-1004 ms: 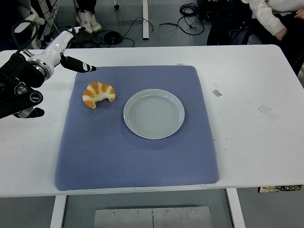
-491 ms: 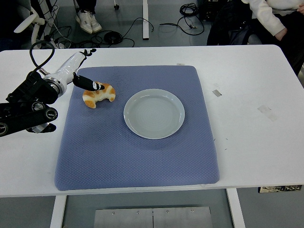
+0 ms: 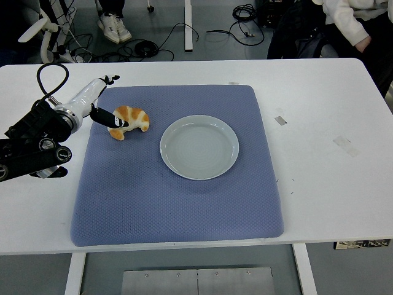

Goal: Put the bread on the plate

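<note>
Golden crescent bread [image 3: 129, 121] on quilted blue mat [image 3: 178, 203], beside smooth round plate [image 3: 199, 147].

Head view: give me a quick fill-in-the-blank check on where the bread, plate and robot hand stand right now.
1. The bread lies on the blue ____.
2. The plate holds ____.
3. The bread sits to the plate's ____ in the picture.
4. The left robot hand reaches the bread from the picture's ____ edge.

Missing words: mat; nothing; left; left

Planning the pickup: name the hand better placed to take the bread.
Left. The left hand is already at the bread, one finger touching its left end, with the plate just beyond. No right arm is in view.
</note>
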Motion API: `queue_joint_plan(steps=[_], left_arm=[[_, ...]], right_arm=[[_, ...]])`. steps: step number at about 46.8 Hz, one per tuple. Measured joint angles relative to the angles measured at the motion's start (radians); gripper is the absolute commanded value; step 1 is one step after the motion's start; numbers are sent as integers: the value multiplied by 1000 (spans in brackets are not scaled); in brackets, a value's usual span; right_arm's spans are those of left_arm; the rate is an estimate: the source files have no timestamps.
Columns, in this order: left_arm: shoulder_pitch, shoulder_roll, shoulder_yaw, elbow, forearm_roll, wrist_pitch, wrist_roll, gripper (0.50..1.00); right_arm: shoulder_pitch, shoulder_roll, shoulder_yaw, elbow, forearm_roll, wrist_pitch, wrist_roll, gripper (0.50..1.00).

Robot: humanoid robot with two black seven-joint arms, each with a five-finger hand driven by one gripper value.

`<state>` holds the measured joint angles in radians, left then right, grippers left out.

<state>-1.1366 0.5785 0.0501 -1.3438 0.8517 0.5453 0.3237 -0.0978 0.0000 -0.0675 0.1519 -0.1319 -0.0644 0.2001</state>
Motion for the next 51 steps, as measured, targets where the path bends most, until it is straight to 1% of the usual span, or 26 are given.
queue_joint_plan(steps=[7, 17, 22, 33, 43, 51], left_arm=[[-3, 0, 5, 10, 1, -33, 8, 972], [-12, -1, 5, 28, 4, -49, 15, 971], [-15, -5, 0, 48, 5, -89, 15, 969], [-22, -13, -3, 59, 2, -151, 16, 971], [-29, -20, -4, 72, 2, -158, 20, 971], [-32, -20, -1, 75, 12, -159, 21, 961]], right_arm=[[0, 0, 0, 0, 0, 0, 0, 1000], [0, 0, 0, 0, 0, 0, 1, 1000], [0, 0, 0, 0, 0, 0, 1, 1000], [0, 0, 0, 0, 0, 0, 1, 1000], [-1, 0, 0, 0, 0, 0, 1, 1000], [0, 0, 0, 0, 0, 0, 1, 1000]])
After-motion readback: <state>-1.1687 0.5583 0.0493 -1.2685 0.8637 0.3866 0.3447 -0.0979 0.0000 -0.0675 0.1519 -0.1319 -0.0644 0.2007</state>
